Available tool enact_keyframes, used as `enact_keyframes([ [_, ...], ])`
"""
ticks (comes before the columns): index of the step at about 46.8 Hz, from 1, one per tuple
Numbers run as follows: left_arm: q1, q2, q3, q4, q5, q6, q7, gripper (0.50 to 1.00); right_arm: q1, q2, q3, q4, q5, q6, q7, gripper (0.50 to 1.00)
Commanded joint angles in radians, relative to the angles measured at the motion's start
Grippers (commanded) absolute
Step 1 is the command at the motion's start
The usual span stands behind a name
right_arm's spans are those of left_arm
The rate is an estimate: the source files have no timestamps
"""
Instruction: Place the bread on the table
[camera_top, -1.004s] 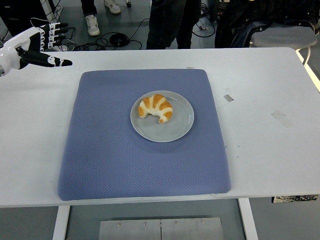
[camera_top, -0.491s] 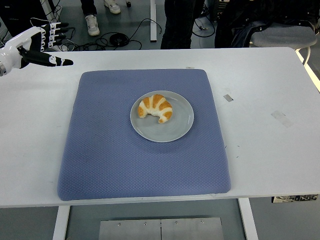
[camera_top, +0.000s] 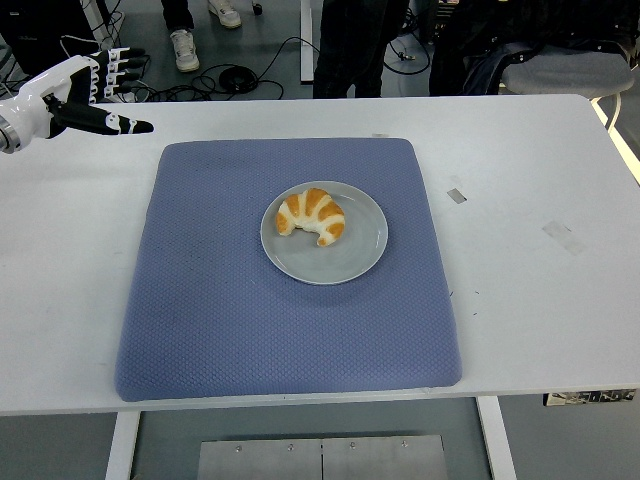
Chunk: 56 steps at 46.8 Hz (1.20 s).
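A golden croissant with white stripes, the bread (camera_top: 312, 216), lies on a grey round plate (camera_top: 350, 260) in the middle of a blue mat (camera_top: 220, 300). My left hand (camera_top: 100, 95) hovers over the table's far left corner, well away from the plate. Its fingers are spread and hold nothing. My right arm does not show.
The white table (camera_top: 540, 300) extends to the right of the mat, with small tape marks (camera_top: 456, 195) on it. People's legs and cables show beyond the far edge, and a chair (camera_top: 560, 70) stands at the top right.
My left hand has drifted slightly right. A person behind the table has shifted. The bread and plate have not moved.
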Motion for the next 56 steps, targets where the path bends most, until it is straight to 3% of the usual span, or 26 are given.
enact_keyframes([
  [1,-0.016,0.0,0.039,0.0,-0.001,0.0,0.0,0.99,0.0,0.0,0.0,0.0,0.0,0.0,0.0,1.0],
  [17,-0.075,-0.016,0.087,-0.054,-0.003,0.005,0.003,0.99,0.0,0.0,0.0,0.0,0.0,0.0,0.0,1.0],
  [31,-0.131,-0.175,0.167,-0.057,0.002,0.094,0.037,0.99,0.0,0.0,0.0,0.0,0.0,0.0,0.0,1.0],
  [38,-0.162,-0.221,0.173,-0.057,0.019,0.1,0.042,0.99,0.0,0.0,0.0,0.0,0.0,0.0,0.0,1.0],
  [49,-0.205,-0.295,0.193,-0.057,0.066,0.103,0.118,0.99,0.0,0.0,0.0,0.0,0.0,0.0,0.0,1.0],
  [56,-0.226,-0.293,0.211,-0.072,0.118,0.101,0.158,0.99,0.0,0.0,0.0,0.0,0.0,0.0,0.0,1.0],
])
